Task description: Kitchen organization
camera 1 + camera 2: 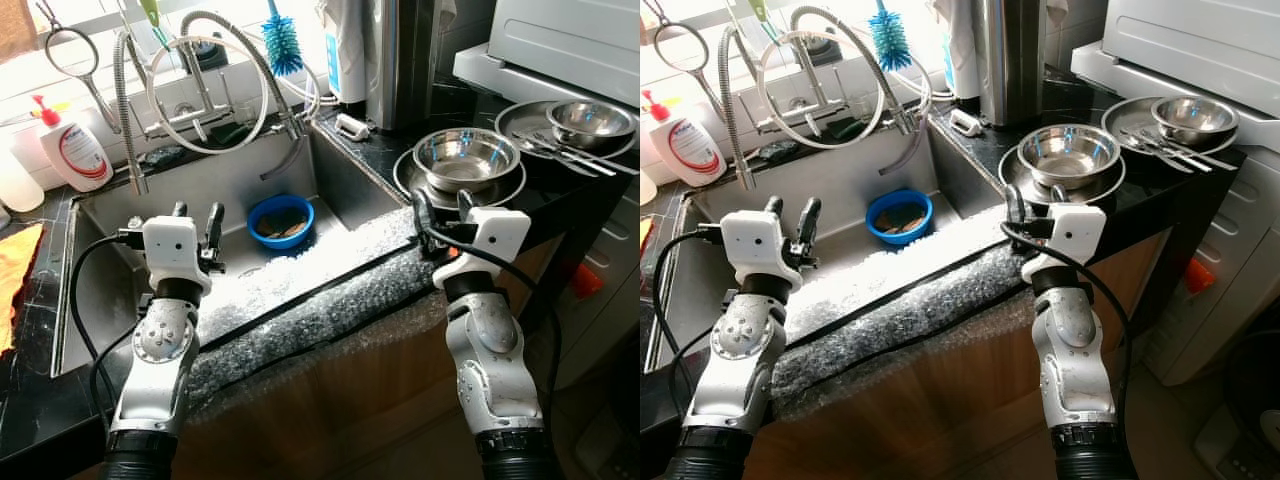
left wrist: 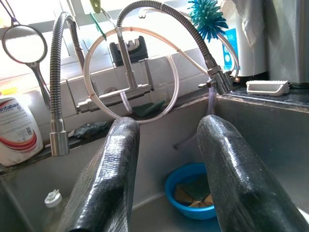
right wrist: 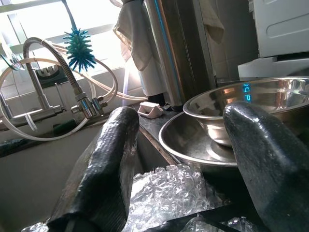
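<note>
A kitchen sink [image 1: 330, 170] under bright window light, its front edge padded with bubble wrap [image 1: 330, 300]; the left gripper [image 1: 197, 225] hovers over the sink's left half, fingers spread and holding nothing; the right gripper [image 1: 442, 212] hangs at the sink's right corner, just before the counter, fingers likewise spread and empty. A blue bowl [image 1: 280, 221] with brownish contents sits on the sink floor between the two arms, toward the back wall; a steel bowl [image 1: 465, 159] rests in a steel plate [image 1: 408, 176] on the dark counter just beyond the right gripper; farther right, a second steel bowl [image 1: 589, 122] shares another plate [image 1: 520, 120] with loose cutlery [image 1: 570, 155]. A coiled spring faucet [image 1: 235, 60], a blue bottle brush [image 1: 281, 42] and a soap bottle [image 1: 72, 150] line the back ledge.
</note>
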`<state>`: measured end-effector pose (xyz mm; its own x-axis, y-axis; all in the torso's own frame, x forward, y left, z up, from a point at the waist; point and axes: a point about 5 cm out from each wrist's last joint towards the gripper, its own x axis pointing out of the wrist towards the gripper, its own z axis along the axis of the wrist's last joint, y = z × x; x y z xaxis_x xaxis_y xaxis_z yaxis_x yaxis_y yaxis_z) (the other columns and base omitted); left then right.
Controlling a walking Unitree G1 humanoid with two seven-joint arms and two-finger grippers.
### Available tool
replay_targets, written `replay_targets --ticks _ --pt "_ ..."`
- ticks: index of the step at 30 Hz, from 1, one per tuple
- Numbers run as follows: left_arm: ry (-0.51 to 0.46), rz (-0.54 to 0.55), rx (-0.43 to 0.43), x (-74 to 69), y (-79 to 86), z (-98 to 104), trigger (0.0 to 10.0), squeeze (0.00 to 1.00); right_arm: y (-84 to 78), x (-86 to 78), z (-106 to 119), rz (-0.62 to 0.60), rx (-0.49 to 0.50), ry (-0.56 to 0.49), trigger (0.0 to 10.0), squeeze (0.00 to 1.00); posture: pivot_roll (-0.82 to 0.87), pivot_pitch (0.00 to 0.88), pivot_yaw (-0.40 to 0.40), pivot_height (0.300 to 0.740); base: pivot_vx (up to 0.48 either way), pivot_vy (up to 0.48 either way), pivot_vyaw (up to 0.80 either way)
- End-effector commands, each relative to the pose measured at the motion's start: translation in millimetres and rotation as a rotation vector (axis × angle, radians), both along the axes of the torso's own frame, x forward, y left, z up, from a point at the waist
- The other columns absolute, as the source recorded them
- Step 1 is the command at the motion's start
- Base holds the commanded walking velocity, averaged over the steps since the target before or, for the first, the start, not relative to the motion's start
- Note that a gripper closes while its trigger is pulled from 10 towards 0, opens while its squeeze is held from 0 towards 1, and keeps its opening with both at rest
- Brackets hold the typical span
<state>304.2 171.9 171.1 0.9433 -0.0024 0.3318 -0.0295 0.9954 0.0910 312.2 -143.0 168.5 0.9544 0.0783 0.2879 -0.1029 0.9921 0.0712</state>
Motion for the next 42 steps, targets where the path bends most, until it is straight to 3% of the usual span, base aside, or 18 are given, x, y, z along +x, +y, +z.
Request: replay_targets --ticks 1,42 --pt "-0.012 0.004 0.013 0.3 2.8 4.3 10.0 0.0 6.1 2.2 1.0 0.015 0.005 -0.002 10.0 0.0 -0.19 0.0 0.181 0.74 0.0 0.0 0.0" --pt "-0.016 0.002 0.001 3.1 -0.7 3.6 10.0 0.0 7.1 7.7 2.2 0.032 -0.002 -0.007 10.0 0.0 -0.19 0.0 0.159 0.74 0.0 0.0 0.0"
